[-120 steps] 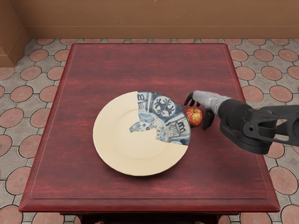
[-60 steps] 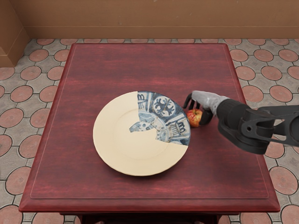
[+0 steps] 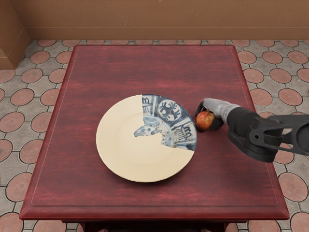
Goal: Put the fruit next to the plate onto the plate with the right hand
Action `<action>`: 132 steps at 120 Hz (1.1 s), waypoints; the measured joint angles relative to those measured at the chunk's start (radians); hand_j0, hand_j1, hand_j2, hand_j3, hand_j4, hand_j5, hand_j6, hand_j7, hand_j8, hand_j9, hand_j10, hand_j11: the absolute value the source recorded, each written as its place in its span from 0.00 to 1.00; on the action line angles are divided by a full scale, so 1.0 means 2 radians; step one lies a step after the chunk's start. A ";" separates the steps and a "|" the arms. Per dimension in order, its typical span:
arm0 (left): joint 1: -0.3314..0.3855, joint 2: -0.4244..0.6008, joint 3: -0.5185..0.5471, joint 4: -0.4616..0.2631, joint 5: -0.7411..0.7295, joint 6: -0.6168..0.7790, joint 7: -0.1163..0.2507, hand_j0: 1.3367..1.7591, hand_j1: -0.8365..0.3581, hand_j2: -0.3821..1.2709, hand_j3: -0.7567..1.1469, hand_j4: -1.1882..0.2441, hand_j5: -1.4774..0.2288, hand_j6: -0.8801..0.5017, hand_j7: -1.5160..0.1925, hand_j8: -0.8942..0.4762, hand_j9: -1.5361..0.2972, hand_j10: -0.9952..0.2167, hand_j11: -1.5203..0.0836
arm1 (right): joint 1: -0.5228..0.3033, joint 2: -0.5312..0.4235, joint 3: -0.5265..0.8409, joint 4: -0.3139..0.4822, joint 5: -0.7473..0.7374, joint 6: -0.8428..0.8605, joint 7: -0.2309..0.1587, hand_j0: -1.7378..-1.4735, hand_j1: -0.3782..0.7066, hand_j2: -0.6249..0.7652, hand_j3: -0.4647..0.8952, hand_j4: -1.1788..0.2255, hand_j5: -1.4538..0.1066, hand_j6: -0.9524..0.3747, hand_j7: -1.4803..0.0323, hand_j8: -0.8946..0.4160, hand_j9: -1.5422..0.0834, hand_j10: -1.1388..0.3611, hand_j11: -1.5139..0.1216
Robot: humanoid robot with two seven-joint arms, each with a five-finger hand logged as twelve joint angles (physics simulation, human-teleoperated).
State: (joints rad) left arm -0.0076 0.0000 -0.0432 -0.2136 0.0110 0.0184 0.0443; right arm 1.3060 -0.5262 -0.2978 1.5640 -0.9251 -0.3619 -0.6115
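A small red and yellow apple (image 3: pixel 204 120) rests on the table just right of the plate (image 3: pixel 130 154), a cream disc with a blue patterned wedge. My right hand (image 3: pixel 208 116) reaches in from the right edge and its dark fingers are curled around the apple, with the grey palm over its right side. The apple still touches the tabletop beside the plate's rim. No left arm shows.
The dark red table (image 3: pixel 120 72) stands on a cobbled floor. Its right edge runs under my black forearm (image 3: pixel 260 135). A brown wall lies beyond the far edge.
My right hand dropped lower and its spread fingers closed around the apple. The apple stayed beside the plate.
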 joint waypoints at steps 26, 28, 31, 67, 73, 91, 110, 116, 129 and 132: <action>0.000 0.000 0.000 0.000 0.000 0.000 0.000 0.76 0.99 0.23 0.40 0.83 0.87 0.64 0.89 0.65 0.84 0.82 0.95 | 0.000 -0.007 0.026 0.000 0.009 0.005 0.000 0.34 0.59 0.53 0.34 0.43 0.45 0.39 0.47 0.28 0.48 0.36 0.46; 0.000 0.000 0.000 0.000 0.000 0.000 0.000 0.76 0.99 0.23 0.40 0.83 0.87 0.64 0.89 0.65 0.84 0.82 0.95 | 0.000 -0.007 0.029 0.000 0.009 0.005 0.000 0.34 0.59 0.53 0.34 0.43 0.44 0.39 0.47 0.28 0.48 0.36 0.46; 0.000 0.000 0.000 0.000 0.000 0.000 0.000 0.76 0.99 0.23 0.40 0.83 0.87 0.64 0.89 0.65 0.84 0.82 0.95 | -0.001 -0.008 0.033 0.000 0.009 0.006 0.000 0.33 0.59 0.54 0.34 0.42 0.44 0.39 0.47 0.28 0.48 0.35 0.46; 0.000 0.000 0.000 0.000 0.000 0.000 0.000 0.76 0.99 0.23 0.40 0.83 0.87 0.64 0.89 0.65 0.84 0.82 0.95 | -0.002 -0.023 0.097 0.001 0.011 0.015 0.000 0.32 0.58 0.59 0.34 0.42 0.38 0.39 0.42 0.29 0.43 0.32 0.41; 0.000 0.000 0.000 0.000 0.000 0.000 0.000 0.76 0.99 0.23 0.40 0.83 0.87 0.64 0.89 0.65 0.84 0.82 0.95 | -0.002 -0.024 0.109 0.002 0.012 0.020 0.000 0.32 0.58 0.59 0.34 0.42 0.37 0.39 0.41 0.30 0.42 0.32 0.40; 0.000 0.000 0.000 0.000 0.000 0.000 0.000 0.76 0.99 0.23 0.40 0.83 0.87 0.64 0.89 0.65 0.84 0.82 0.95 | -0.001 -0.023 0.136 0.009 0.012 0.029 -0.001 0.32 0.58 0.59 0.34 0.43 0.35 0.40 0.39 0.30 0.40 0.30 0.39; 0.000 0.000 0.000 0.000 0.000 0.000 0.000 0.76 0.99 0.23 0.40 0.83 0.87 0.64 0.89 0.65 0.84 0.82 0.95 | -0.002 -0.016 0.153 0.021 0.011 0.036 -0.001 0.32 0.57 0.59 0.34 0.43 0.34 0.40 0.38 0.30 0.39 0.29 0.38; 0.000 0.000 0.000 0.000 0.000 0.000 0.000 0.76 0.99 0.23 0.40 0.83 0.87 0.64 0.89 0.65 0.84 0.82 0.95 | -0.002 -0.011 0.155 0.023 0.011 0.037 -0.001 0.32 0.56 0.58 0.34 0.42 0.34 0.39 0.38 0.30 0.39 0.29 0.37; 0.000 0.000 0.000 0.000 0.000 0.000 0.000 0.76 0.99 0.23 0.40 0.83 0.87 0.64 0.89 0.65 0.84 0.82 0.95 | -0.003 0.005 0.157 0.025 0.012 0.040 0.000 0.32 0.56 0.58 0.34 0.42 0.34 0.40 0.37 0.30 0.39 0.29 0.37; 0.000 0.000 0.000 0.000 0.000 0.000 0.000 0.76 0.99 0.23 0.40 0.83 0.87 0.64 0.89 0.65 0.84 0.82 0.95 | -0.003 0.008 0.158 0.026 0.012 0.040 0.000 0.32 0.56 0.58 0.34 0.42 0.34 0.40 0.37 0.30 0.39 0.29 0.37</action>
State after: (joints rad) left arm -0.0077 0.0000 -0.0429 -0.2140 0.0108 0.0184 0.0445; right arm 1.3008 -0.5092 0.0175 1.6152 -0.9018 -0.2823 -0.6123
